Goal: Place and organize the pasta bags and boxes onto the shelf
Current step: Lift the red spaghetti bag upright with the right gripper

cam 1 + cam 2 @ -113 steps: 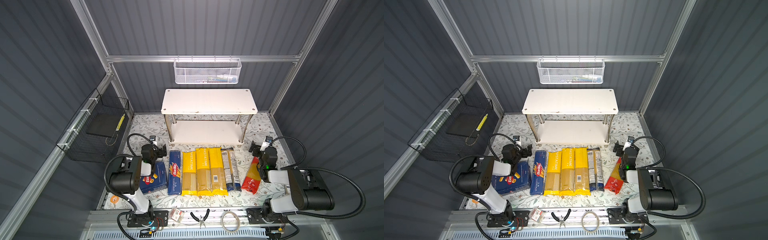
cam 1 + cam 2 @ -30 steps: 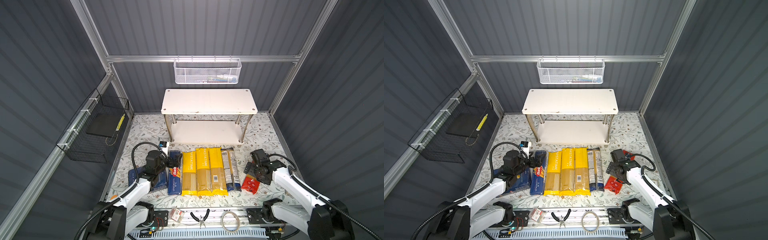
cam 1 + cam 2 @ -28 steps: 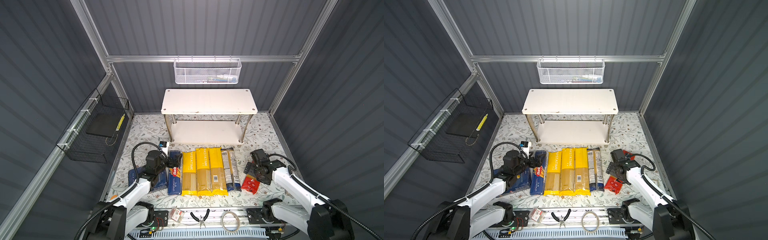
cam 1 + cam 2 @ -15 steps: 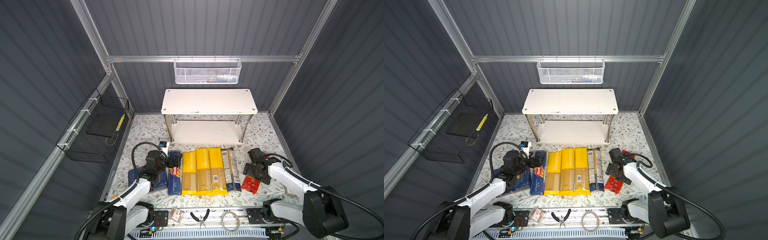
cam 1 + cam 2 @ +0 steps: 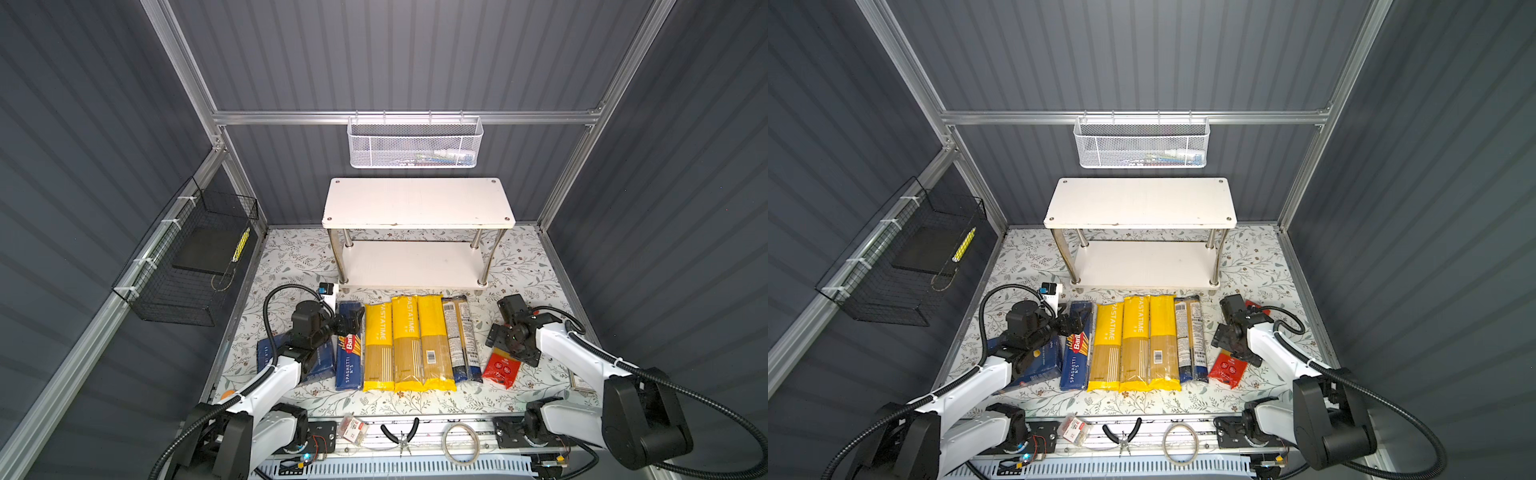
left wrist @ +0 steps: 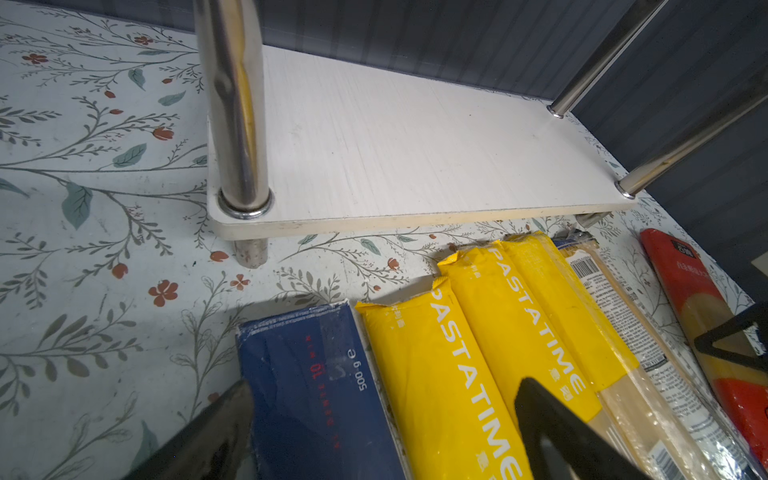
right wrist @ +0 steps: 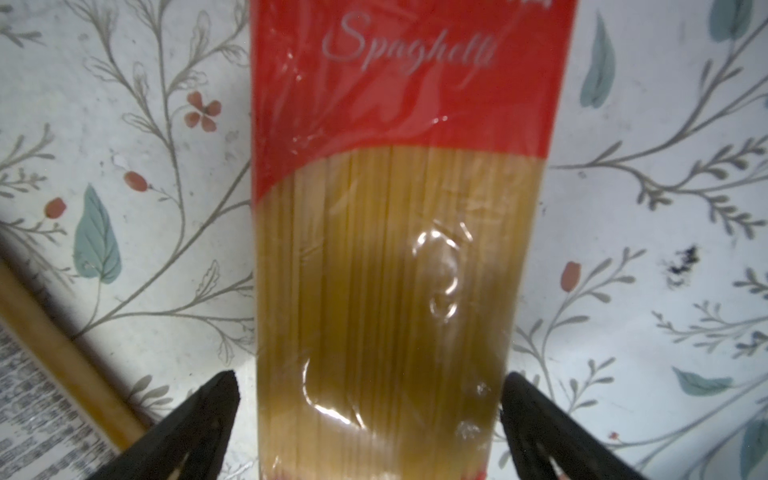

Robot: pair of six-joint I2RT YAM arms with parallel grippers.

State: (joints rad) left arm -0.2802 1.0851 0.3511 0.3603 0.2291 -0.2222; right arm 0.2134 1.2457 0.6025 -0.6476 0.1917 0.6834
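count: 2 blue boxes [image 5: 348,361], 3 yellow bags [image 5: 405,340], 1 red bag [image 5: 503,368], clear bags [image 5: 459,336] one or two, cannot tell, 1 shelf [image 5: 415,203] | place: all pasta flat on table [image 5: 291,266] before shelf | change: both arms, folded earlier, now reach forward | left gripper [image 5: 351,322]: spread over a blue box, nothing held | right gripper [image 7: 370,382]: spread wide, one finger each side of red bag, not pinching
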